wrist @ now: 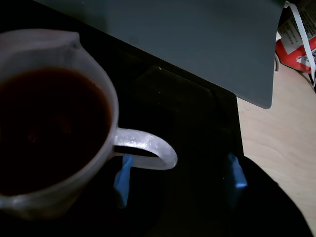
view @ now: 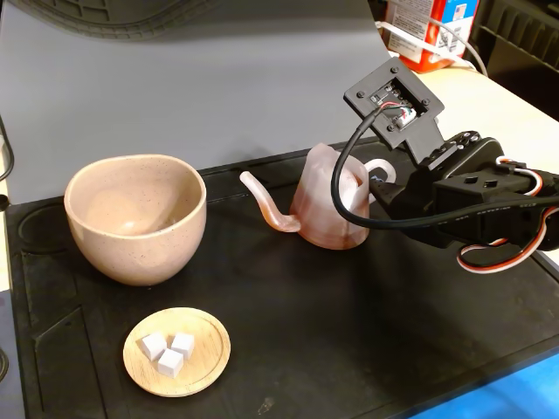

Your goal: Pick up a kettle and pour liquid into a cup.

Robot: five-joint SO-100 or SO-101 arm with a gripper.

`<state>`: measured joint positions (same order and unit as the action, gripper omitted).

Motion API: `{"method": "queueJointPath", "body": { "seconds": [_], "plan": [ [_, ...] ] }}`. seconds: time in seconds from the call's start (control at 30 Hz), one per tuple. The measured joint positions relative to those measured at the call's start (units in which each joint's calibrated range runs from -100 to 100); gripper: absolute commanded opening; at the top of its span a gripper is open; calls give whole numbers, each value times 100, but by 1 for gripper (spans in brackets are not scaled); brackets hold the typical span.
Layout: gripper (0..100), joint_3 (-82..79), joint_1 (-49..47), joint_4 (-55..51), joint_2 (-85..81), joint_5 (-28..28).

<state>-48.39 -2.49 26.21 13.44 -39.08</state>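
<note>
The pink kettle (wrist: 54, 123), full of dark tea-coloured liquid (wrist: 47, 128), stands right of the beige cup (view: 137, 216) while the gripper (wrist: 180, 173) spreads around its loop handle (wrist: 148, 148), placed to lift.

Kettle (view: 327, 205) upright between cup (view: 135, 218) and hand (view: 384, 188).

A black rubber-like mat (view: 288, 332) with moulded outlines covers the table. On it stand the beige-pink cup (view: 136, 216) at the left, the pink kettle (view: 327, 205) to its right with its spout toward the cup, and in front of the cup a small wooden dish (view: 177, 350) holding three white cubes (view: 168, 351).
</note>
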Motion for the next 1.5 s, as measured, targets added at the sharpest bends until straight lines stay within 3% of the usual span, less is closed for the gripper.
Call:
{"method": "queueJointPath", "body": {
  "seconds": [0.47,0.63,0.67,0.73,0.77,1.3,1.5],
  "plan": [
    [24,798,212,18,659,0],
    [23,837,212,18,685,299],
    [20,837,204,18,685,309],
    [2,837,204,18,685,309],
    [1,837,204,35,685,309],
    [1,837,197,18,437,314],
    [1,828,91,-1015,-676,120]
  ]
}}
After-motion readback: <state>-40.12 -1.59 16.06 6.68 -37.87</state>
